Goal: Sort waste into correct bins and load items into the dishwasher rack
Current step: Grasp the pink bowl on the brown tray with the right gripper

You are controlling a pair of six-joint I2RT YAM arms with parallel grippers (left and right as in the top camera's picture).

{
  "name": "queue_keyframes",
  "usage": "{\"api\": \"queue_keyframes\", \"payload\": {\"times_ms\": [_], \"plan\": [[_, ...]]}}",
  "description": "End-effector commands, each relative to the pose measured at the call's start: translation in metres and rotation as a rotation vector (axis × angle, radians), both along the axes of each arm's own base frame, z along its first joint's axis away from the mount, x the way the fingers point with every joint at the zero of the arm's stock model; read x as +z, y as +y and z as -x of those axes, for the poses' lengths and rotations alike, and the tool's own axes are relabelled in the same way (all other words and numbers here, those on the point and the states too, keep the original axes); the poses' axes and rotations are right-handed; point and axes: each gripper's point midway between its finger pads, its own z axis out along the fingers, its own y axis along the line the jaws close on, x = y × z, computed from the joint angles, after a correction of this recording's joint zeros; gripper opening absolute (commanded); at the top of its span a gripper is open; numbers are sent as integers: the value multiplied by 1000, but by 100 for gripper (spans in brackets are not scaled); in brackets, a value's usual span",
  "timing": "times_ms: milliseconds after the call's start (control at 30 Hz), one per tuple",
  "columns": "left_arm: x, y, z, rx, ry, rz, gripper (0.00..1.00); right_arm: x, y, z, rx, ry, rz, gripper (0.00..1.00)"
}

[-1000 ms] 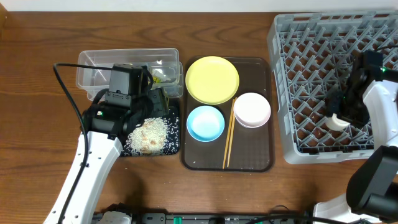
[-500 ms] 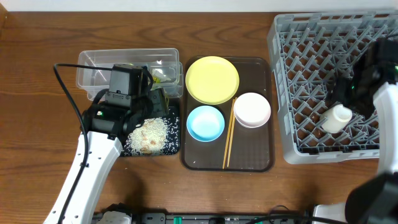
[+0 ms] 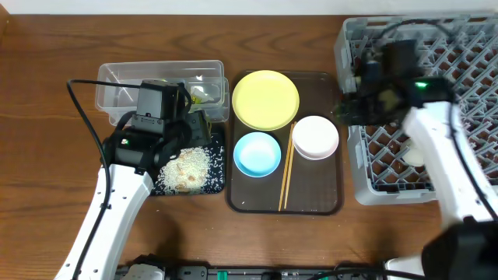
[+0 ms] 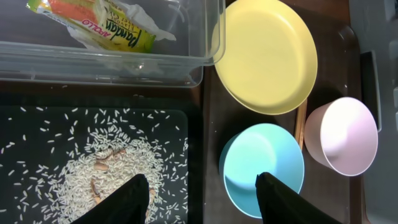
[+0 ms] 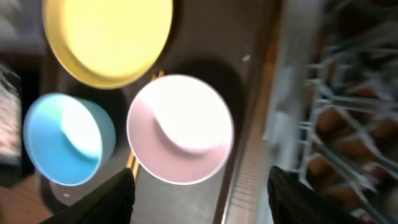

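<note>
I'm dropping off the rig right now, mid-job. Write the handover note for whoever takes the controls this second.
Left gripper: open, empty, above the edge of the black tray next to the blue bowl.
Right gripper: open, empty, moving toward the white bowl.
Done: snack wrapper in the clear tub; rice on the black tray; cup in the rack.
Left: yellow plate, blue bowl, white bowl and chopsticks sit on the brown tray and must go to the rack. Crumpled paper: cannot confirm where it is.
</note>
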Motion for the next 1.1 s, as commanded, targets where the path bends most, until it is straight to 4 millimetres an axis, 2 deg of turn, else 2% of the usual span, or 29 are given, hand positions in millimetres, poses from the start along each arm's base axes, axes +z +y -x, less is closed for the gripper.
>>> {"api": "queue_keyframes", "payload": {"times_ms": [0, 167, 333, 467, 667, 733, 833, 900, 967, 1067], "plan": [[5, 3, -3, -5, -18, -19, 59, -30, 6, -1, 28, 40, 121, 66], [5, 3, -3, -5, -18, -19, 59, -69, 18, -7, 31, 92, 209, 63], [5, 3, -3, -5, -18, -19, 59, -101, 5, -8, -49, 159, 304, 57], [5, 3, -3, -5, -18, -19, 59, -116, 3, -8, -50, 189, 324, 50], [4, 3, -1, -5, -11, -20, 59, -132, -1, 3, -63, 262, 342, 14], [3, 3, -1, -5, -7, -21, 59, -132, -2, 3, -66, 261, 344, 2], [3, 4, 0, -5, -4, -21, 59, -125, -2, 0, -70, 243, 345, 1], [3, 4, 0, -5, -4, -21, 59, -112, -4, -4, -78, 214, 345, 1], [3, 4, 0, -5, -4, -21, 59, -93, -10, -10, -100, 168, 352, 1], [3, 4, 0, -5, -4, -21, 59, -49, -26, -29, -162, 50, 353, 1]]}}
